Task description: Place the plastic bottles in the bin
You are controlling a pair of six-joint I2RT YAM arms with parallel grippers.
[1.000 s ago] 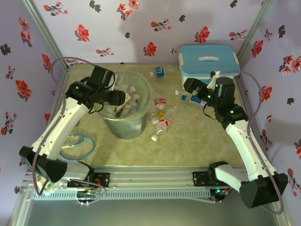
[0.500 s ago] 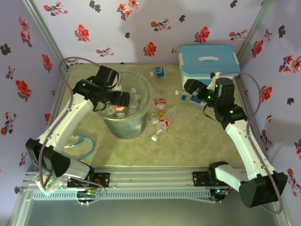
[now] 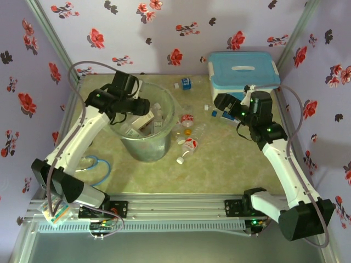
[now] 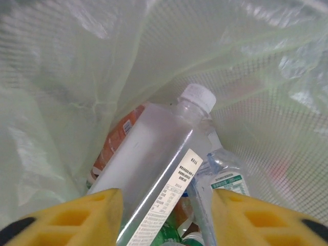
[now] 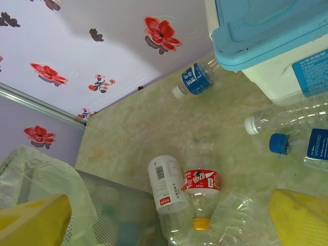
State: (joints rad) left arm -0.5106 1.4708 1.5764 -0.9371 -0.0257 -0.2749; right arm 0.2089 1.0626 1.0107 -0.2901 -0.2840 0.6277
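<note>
Lilac walls (image 3: 164, 33) printed with red flowers close in a mottled green desk (image 3: 230, 170), on which stands the bin (image 3: 147, 147), a grey mesh bucket lined with a clear bag. The left tool (image 3: 141, 114) hangs in the bin's mouth, pointing down. Its yellow fingers (image 4: 77, 215) stand a narrow way apart, and a frosted bottle (image 4: 154, 164) with a white cap runs up through the gap; whether they press it I cannot tell. That bottle lies inside the bin, beside an orange-labelled bottle (image 4: 119, 136) and a clear bottle (image 4: 225, 177) with a green-printed label. The right tool (image 3: 219, 101) hovers to the right of the bin, well apart from it, spread wide with nothing in its gap. More plastic bottles lie on the desk right of the bin. A red-labelled bottle (image 5: 201, 187) with an orange cap and a white-labelled bottle (image 5: 165, 189) lie side by side near its wall. A blue-labelled bottle (image 5: 195, 79) lies beyond the bin toward the back wall. A white-capped bottle (image 5: 287, 119) and a blue-capped bottle (image 5: 305, 146) lie farther right, by a white box (image 5: 271, 82) with a light-blue lid.
</note>
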